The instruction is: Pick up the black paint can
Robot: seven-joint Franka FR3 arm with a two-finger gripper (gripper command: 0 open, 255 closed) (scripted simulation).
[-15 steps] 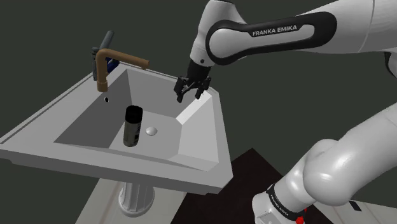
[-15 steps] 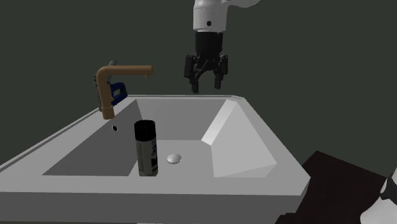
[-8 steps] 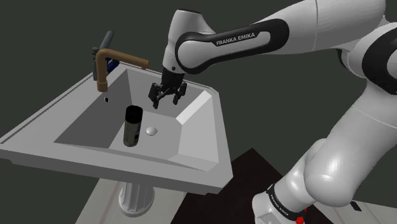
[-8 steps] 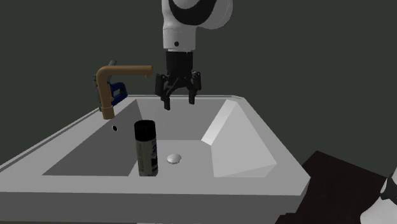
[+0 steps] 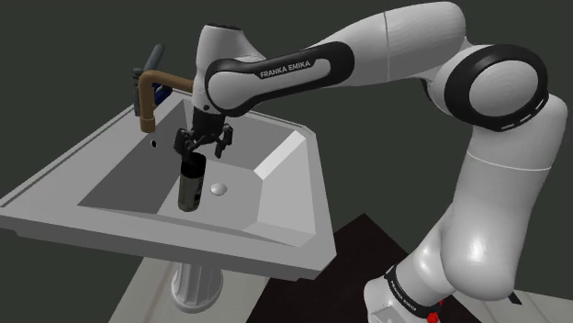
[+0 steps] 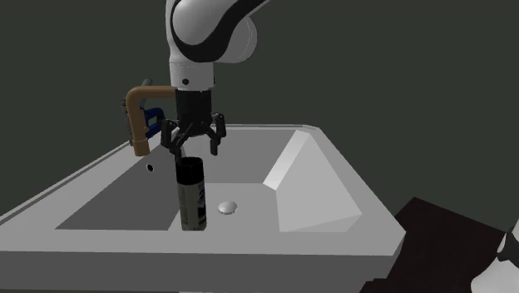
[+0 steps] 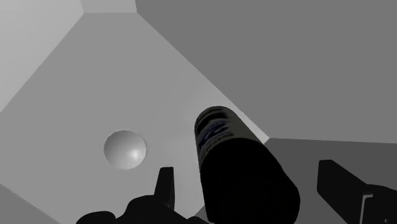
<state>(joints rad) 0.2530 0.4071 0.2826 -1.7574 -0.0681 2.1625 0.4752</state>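
Paint can: black, upright (blue-white label).

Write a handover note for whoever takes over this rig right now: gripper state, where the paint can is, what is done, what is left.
Can: the black can stands upright in the sink, beside the drain.
Arm: the gripper is at the can's top, jaws open, one on each side, not touching it.
Done: gripper lined up with the can.
Left: probably lower a little, shut the jaws on the can, lift it clear of the sink.

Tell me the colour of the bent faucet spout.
The bent faucet spout is brown, clearest in the shoulder view.
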